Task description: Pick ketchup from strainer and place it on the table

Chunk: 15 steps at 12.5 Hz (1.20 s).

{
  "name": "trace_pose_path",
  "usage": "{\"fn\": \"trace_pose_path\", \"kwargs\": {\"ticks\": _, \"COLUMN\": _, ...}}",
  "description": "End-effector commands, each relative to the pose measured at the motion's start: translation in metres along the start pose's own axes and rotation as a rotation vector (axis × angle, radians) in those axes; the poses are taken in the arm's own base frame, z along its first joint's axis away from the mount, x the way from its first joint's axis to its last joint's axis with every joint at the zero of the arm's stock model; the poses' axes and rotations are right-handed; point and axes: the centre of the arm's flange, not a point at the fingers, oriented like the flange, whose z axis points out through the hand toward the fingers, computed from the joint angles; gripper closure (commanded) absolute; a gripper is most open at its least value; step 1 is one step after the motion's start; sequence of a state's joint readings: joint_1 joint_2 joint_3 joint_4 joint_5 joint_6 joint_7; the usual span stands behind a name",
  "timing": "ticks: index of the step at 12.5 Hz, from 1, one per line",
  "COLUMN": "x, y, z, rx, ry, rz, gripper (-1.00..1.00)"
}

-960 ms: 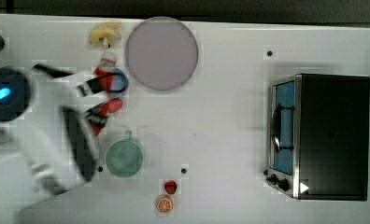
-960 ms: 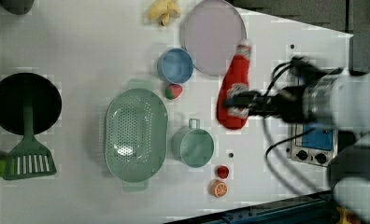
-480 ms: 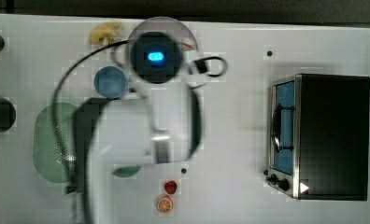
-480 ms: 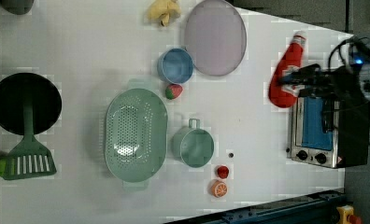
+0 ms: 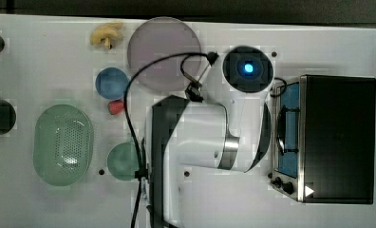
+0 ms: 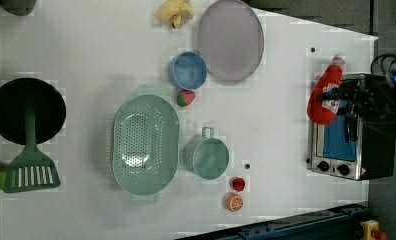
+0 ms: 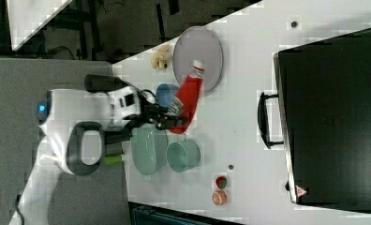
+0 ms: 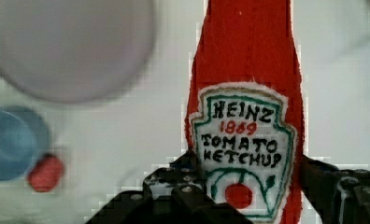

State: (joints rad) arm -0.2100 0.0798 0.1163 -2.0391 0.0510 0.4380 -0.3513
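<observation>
The red ketchup [image 6: 326,95] bottle with its white cap and lettered label [image 8: 243,140] hangs in the air at the left view's right, just before the toaster oven. My gripper [image 6: 344,98] is shut on its lower body, one dark finger [image 8: 178,184] on each side. From the right view the ketchup [image 7: 188,98] tilts over the table between plate and cup, held by the gripper [image 7: 173,115]. The pale green strainer [image 6: 145,145] lies with nothing in it on the white table [image 6: 86,50], far from the bottle. My arm [image 5: 200,137] covers the bottle from above; the strainer [image 5: 62,145] sits at the top view's left.
A black toaster oven [image 5: 333,137] fills the top view's right. A lilac plate [image 5: 164,52], blue bowl [image 5: 111,83], strawberry [image 5: 115,107], green cup [image 5: 122,161] and a yellow toy [image 5: 105,34] stand around. A black pan [image 6: 28,110] and green spatula [image 6: 28,172] lie at the left view's left.
My arm has swung from the strainer side toward the toaster oven, carrying the ketchup past the lilac plate to the left view's right. The gripper has stayed shut on it.
</observation>
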Motion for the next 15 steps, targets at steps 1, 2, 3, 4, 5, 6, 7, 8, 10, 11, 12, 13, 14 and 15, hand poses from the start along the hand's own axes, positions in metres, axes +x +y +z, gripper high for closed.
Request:
{"fn": "trace_pose_path", "kwargs": {"ticks": 1, "x": -0.021, "y": -0.004, "z": 0.047, "rx": -0.028, "ry": -0.048, "rz": -0.081, "gripper": -0.22}}
{"fn": "trace_pose_path", "kwargs": {"ticks": 2, "x": -0.021, "y": -0.001, "z": 0.062, "rx": -0.027, "ry": -0.035, "rz": -0.079, "gripper": -0.22}}
{"fn": "trace_pose_path", "kwargs": {"ticks": 3, "x": -0.021, "y": 0.003, "z": 0.077, "rx": -0.030, "ry": -0.019, "rz": -0.081, "gripper": -0.22}}
{"fn": "trace_pose_path", "kwargs": {"ticks": 4, "x": -0.021, "y": 0.006, "z": 0.091, "rx": -0.035, "ry": -0.010, "rz": -0.084, "gripper": -0.22}}
{"fn": "trace_pose_path", "kwargs": {"ticks": 5, "x": -0.022, "y": 0.008, "z": 0.106, "rx": -0.035, "ry": -0.004, "rz": -0.087, "gripper": -0.22}}
{"fn": "trace_pose_path", "kwargs": {"ticks": 6, "x": -0.021, "y": 0.010, "z": 0.121, "rx": -0.035, "ry": -0.003, "rz": -0.086, "gripper": -0.22}}
{"fn": "trace_pose_path", "kwargs": {"ticks": 7, "x": -0.020, "y": 0.012, "z": 0.135, "rx": -0.035, "ry": -0.009, "rz": -0.083, "gripper": -0.22}}
{"fn": "trace_pose_path", "kwargs": {"ticks": 8, "x": -0.019, "y": 0.013, "z": 0.147, "rx": -0.036, "ry": -0.015, "rz": -0.079, "gripper": -0.22}}
{"fn": "trace_pose_path", "kwargs": {"ticks": 10, "x": -0.015, "y": 0.014, "z": 0.164, "rx": -0.034, "ry": -0.018, "rz": -0.075, "gripper": -0.50}}
{"fn": "trace_pose_path", "kwargs": {"ticks": 11, "x": -0.014, "y": 0.014, "z": 0.164, "rx": -0.031, "ry": -0.012, "rz": -0.074, "gripper": -0.72}}
{"fn": "trace_pose_path", "kwargs": {"ticks": 12, "x": -0.014, "y": 0.015, "z": 0.161, "rx": -0.033, "ry": -0.015, "rz": -0.073, "gripper": -0.93}}
{"fn": "trace_pose_path", "kwargs": {"ticks": 13, "x": -0.015, "y": 0.014, "z": 0.153, "rx": -0.033, "ry": -0.013, "rz": -0.073, "gripper": -1.00}}
{"fn": "trace_pose_path", "kwargs": {"ticks": 14, "x": -0.013, "y": 0.012, "z": 0.139, "rx": -0.025, "ry": 0.002, "rz": -0.071, "gripper": -1.00}}
{"fn": "trace_pose_path", "kwargs": {"ticks": 15, "x": -0.011, "y": 0.009, "z": 0.120, "rx": -0.015, "ry": 0.026, "rz": -0.072, "gripper": -1.00}}
